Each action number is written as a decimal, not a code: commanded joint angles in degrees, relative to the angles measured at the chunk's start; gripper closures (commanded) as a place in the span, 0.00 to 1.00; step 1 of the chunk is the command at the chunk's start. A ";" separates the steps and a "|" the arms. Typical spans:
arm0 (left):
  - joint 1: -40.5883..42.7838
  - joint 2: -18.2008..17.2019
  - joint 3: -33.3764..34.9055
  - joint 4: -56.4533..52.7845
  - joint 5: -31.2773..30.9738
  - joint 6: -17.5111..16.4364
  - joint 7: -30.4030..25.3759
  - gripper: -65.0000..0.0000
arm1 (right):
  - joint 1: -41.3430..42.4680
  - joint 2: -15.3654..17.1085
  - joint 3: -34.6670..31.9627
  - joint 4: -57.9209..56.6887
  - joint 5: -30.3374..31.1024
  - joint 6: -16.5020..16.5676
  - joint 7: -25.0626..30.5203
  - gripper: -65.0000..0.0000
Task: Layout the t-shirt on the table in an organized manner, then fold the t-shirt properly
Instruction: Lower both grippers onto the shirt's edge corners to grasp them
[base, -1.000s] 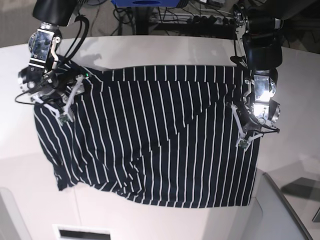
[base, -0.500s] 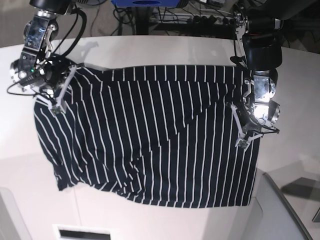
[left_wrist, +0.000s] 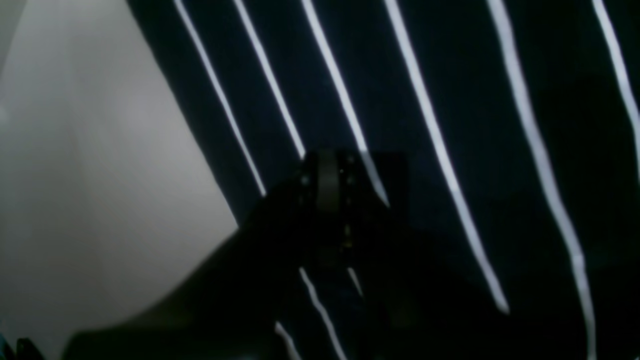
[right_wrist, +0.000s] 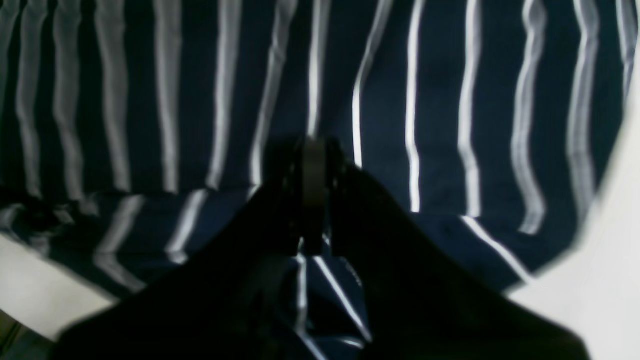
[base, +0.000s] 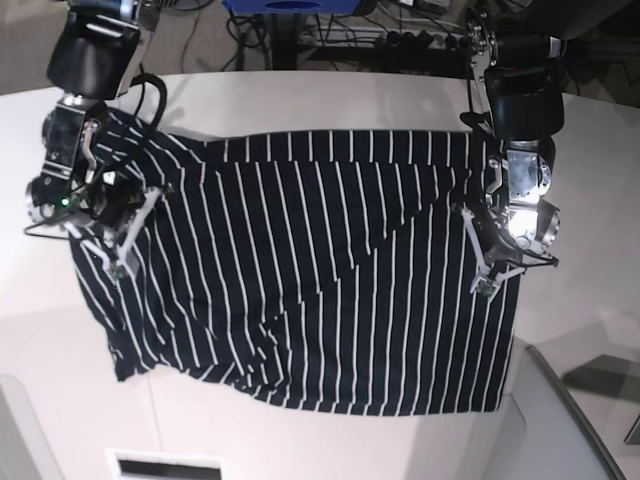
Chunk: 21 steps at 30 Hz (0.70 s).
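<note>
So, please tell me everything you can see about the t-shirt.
The t-shirt is dark navy cloth with thin white stripes. It lies spread on the white table, creased diagonally, its lower hem uneven. The left gripper and the right gripper are each shut on a side edge, with cloth bunched between the jaws.

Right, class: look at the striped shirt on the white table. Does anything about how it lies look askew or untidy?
Yes. The t-shirt is not flat: a diagonal crease runs across its middle, bending the stripes, and its lower edge is uneven, bunched at the base view's lower left. Both grippers are on its side edges. The table shows nothing odd.
</note>
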 joint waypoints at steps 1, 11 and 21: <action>-0.92 -0.56 -0.12 0.64 0.27 0.23 0.10 1.00 | 1.55 0.88 0.16 -0.57 0.43 0.06 1.46 0.99; -0.39 -1.09 -0.21 0.55 0.27 0.23 0.19 1.00 | -5.39 1.24 0.16 5.84 0.52 0.06 -3.47 0.99; -0.30 -1.09 -0.21 0.46 0.27 0.32 0.28 1.00 | -11.37 0.36 0.07 14.11 0.61 0.06 -6.90 0.99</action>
